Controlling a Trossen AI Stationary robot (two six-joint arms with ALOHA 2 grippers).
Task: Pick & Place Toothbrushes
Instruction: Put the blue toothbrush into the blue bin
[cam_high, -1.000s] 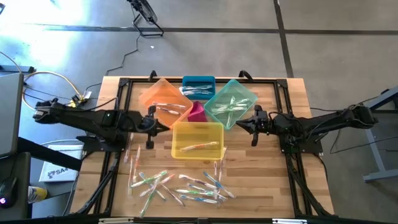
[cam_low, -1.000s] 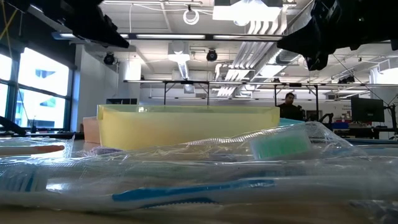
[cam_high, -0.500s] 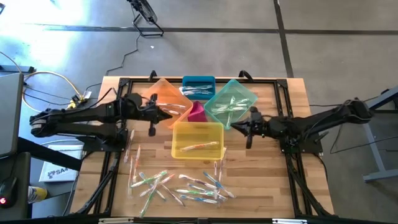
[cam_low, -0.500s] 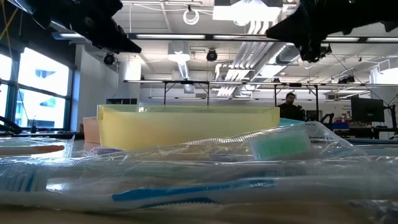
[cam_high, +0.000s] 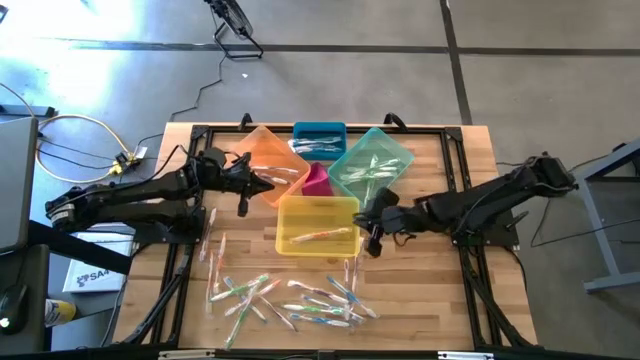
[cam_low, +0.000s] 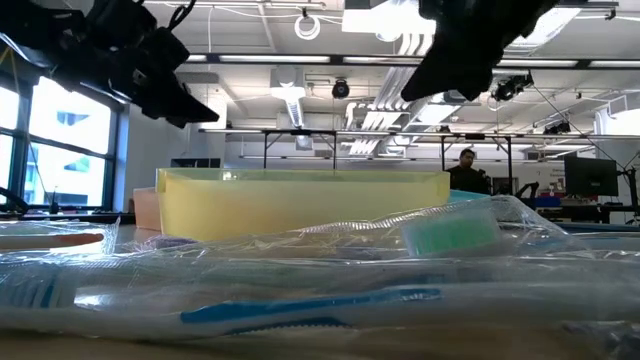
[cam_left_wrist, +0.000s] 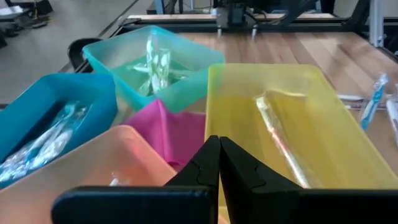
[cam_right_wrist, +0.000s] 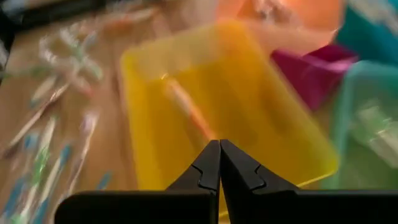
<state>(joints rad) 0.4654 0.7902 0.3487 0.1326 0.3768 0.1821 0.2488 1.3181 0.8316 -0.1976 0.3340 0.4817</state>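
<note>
My left gripper (cam_high: 262, 181): jaws pressed fully together, holding nothing, poised over the orange bin (cam_high: 262, 158) toward the worktop's far edge. My right gripper (cam_high: 362, 226): jaws likewise clenched on nothing, hanging just beside the yellow bin (cam_high: 316, 223) on its right side, near the worktop's (cam_high: 440, 290) middle. Yellow bin: one toothbrush lying inside (cam_high: 322, 236); seen again from my left wrist (cam_left_wrist: 281, 135). Green bin (cam_high: 372, 166) and blue bin (cam_high: 320, 140), toward the far edge: each holds several wrapped brushes. Pink bin (cam_high: 317, 180): wedged between the others; contents not discernible. The toothbrushes (cam_high: 290, 298) not in bins: scattered loose in clear wrappers along the worktop's near edge, a few of them close to my right gripper.
</note>
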